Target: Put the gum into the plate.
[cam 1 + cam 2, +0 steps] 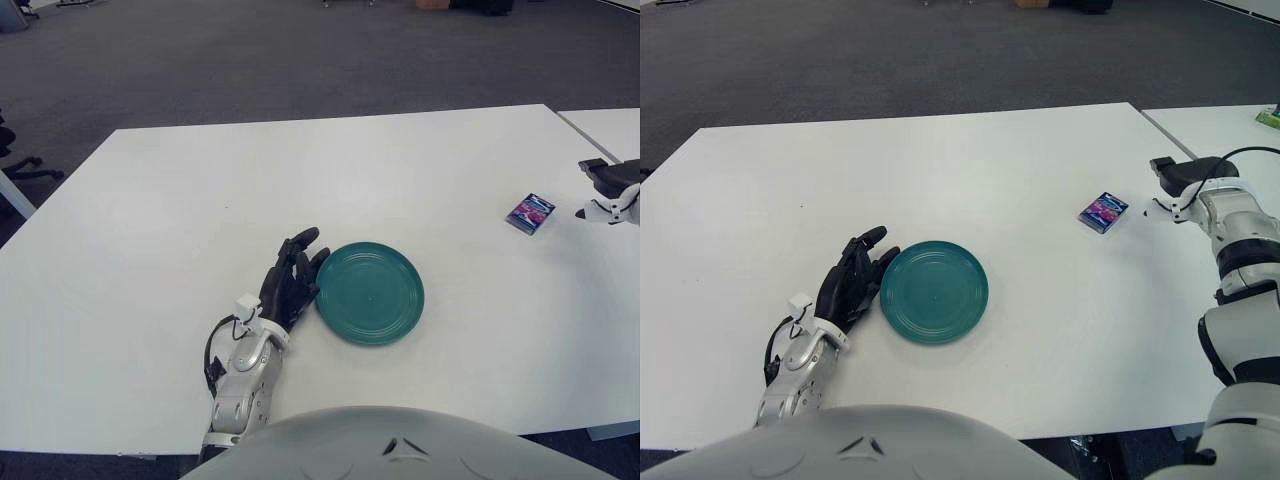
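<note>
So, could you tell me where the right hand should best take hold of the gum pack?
Probably across its two long edges, coming from above. The gum pack lies flat on the table, turned at an angle, with open space around it. The right hand shows just to its right; the left hand shows beside the plate.

My two head-mounted eyes look forward and down at the same white rectangular table (300,180), slightly offset sideways.
</note>
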